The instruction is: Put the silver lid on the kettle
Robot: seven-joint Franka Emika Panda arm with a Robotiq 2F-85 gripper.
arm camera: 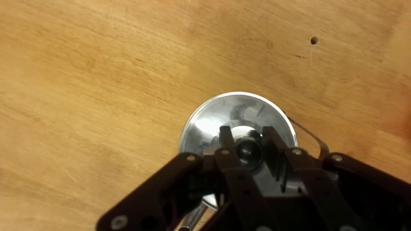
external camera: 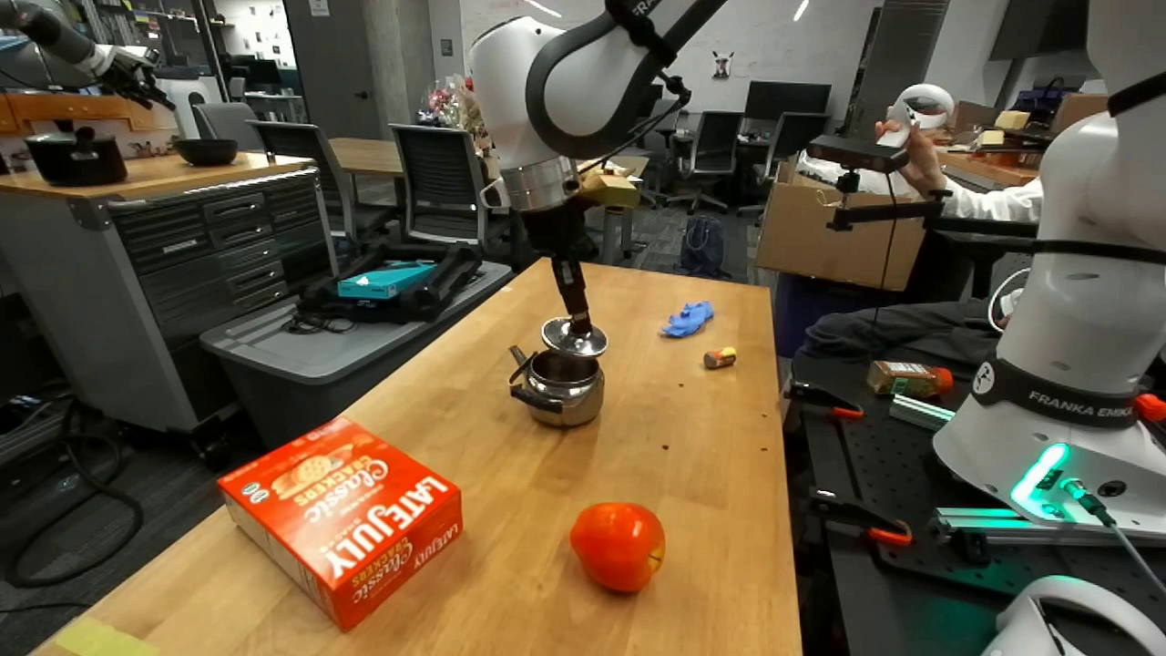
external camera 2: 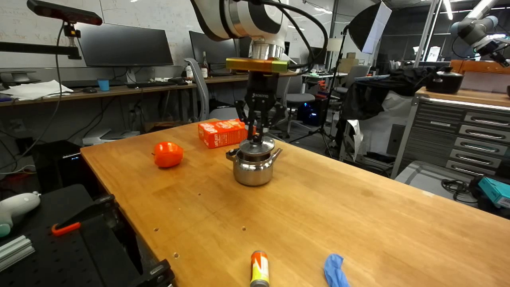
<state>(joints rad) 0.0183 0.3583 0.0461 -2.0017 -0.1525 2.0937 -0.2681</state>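
Just above the squat kettle [external camera 2: 253,173], the gripper [arm camera: 247,138] pinches the lid [external camera 2: 257,148] (round, glossy metal).

In the wrist view, the silver lid [arm camera: 240,109] mostly hides the kettle [arm camera: 195,216]. In an exterior view, a yellow patch [external camera: 106,640] by the left edge of the tabletop [external camera: 510,510] is cut off.

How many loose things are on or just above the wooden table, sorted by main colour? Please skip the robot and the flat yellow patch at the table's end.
Silver: 2 (kettle, silver lid)
Red to red-orange: 2 (cracker box, round fruit)
Blue: 1 (crumpled glove)
Mixed orange and yellow: 1 (small cylinder)
Total: 6
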